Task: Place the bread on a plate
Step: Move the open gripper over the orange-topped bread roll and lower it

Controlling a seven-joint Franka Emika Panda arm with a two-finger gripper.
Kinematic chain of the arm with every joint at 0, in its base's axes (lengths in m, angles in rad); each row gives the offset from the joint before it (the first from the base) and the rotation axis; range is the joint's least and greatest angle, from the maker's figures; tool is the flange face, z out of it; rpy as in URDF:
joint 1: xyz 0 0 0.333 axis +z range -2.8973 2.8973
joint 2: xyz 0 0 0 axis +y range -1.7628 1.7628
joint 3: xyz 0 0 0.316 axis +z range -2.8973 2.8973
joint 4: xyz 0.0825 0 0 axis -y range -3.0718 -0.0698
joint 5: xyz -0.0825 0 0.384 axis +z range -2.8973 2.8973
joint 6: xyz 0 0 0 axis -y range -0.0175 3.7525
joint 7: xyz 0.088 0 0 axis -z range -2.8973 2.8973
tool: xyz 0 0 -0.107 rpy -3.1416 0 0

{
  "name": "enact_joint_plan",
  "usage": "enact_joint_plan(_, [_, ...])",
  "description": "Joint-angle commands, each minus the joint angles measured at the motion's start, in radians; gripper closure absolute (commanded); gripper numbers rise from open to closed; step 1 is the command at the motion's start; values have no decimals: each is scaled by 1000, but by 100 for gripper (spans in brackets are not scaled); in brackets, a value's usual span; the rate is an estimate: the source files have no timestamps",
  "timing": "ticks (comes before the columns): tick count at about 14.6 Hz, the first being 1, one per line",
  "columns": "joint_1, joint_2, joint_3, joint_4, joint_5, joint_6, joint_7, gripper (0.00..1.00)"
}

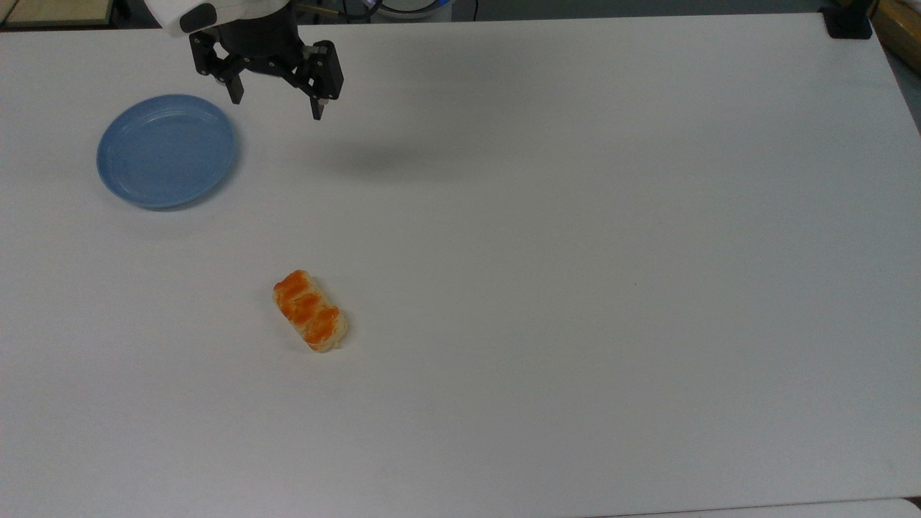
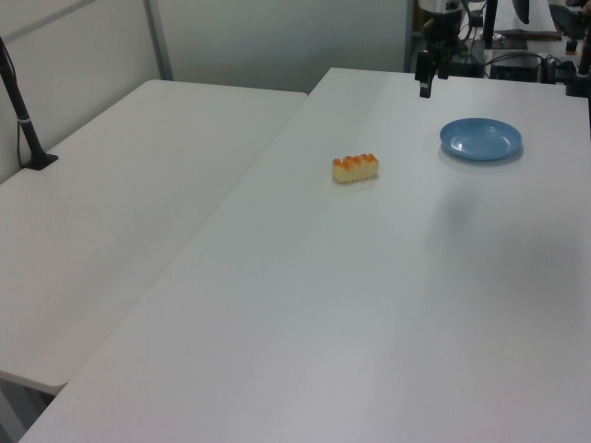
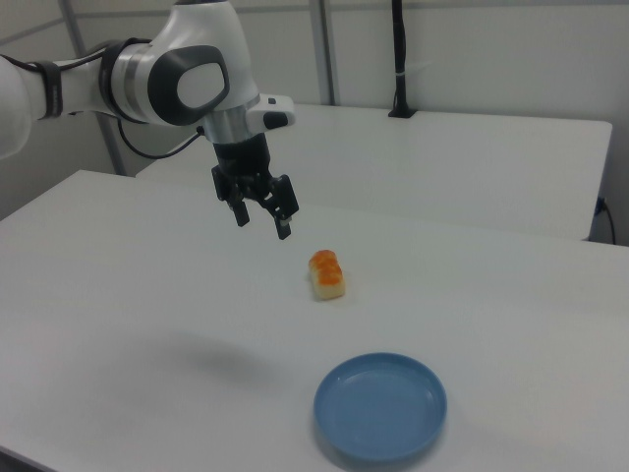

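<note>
Bread (image 1: 310,310) | oblong, beige sides, glossy orange seemingly braided top | claw (image 1: 276,106) spread apart

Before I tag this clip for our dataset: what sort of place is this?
Most likely a robotics lab: a robot arm's gripper hangs over a bare white table holding just a bread roll and blue plate, with cables behind.

A lab: bare white tables (image 3: 491,167), cabled robot arm (image 3: 147,79).
</note>
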Motion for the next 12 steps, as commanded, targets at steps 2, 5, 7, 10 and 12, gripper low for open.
enact_joint_plan(2, [-1, 15, -16, 25, -4, -15, -18, 0])
enact_joint_plan(5, [4, 40, -53, 56, 34, -15, -41, 0])
enact_joint_plan(7, [4, 38, -53, 56, 41, -15, -57, 0])
enact_joint_plan(10, [5, 38, -53, 56, 41, -16, -58, 0])
enact_joint_plan(12, [19, 43, -59, 56, 39, -10, -72, 0])
